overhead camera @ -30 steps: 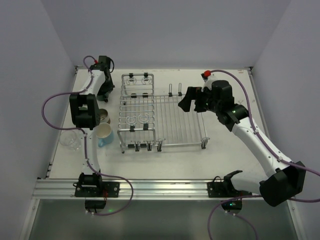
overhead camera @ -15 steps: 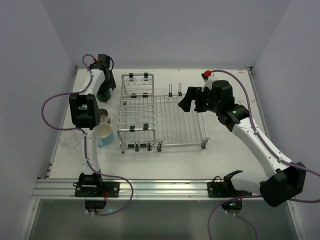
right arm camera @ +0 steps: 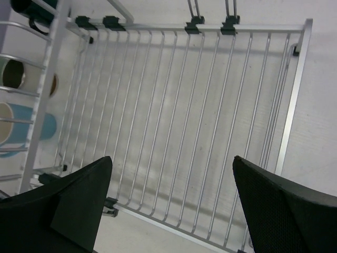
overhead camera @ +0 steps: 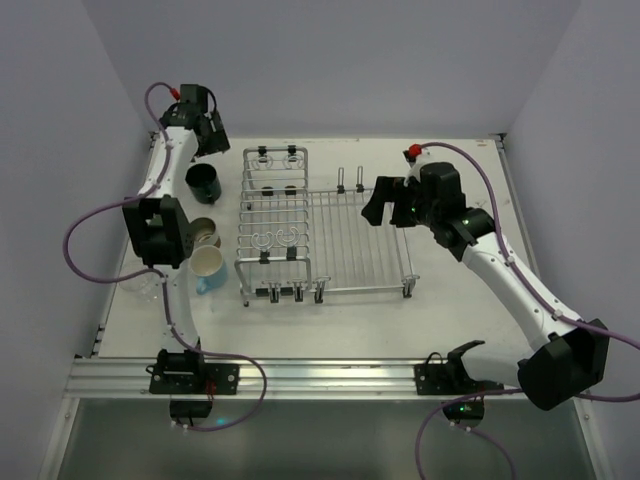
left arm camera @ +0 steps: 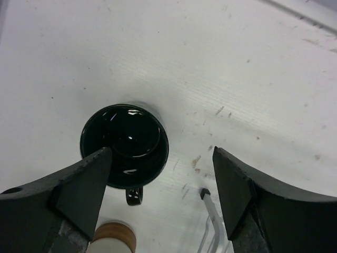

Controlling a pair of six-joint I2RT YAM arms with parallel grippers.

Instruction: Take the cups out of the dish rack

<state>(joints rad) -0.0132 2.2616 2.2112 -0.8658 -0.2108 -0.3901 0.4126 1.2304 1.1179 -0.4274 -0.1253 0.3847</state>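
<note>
One dark teal cup (left arm camera: 125, 139) near far-left table (overhead camera: 350, 320) edge, left gripper (left arm camera: 161, 152) spread above

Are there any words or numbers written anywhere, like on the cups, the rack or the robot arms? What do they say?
No text can be read in any view.
The dark teal cup, the light-blue mug and the dish rack show no writing.
Any marks on the left arm or the right arm are too small to read.
</note>
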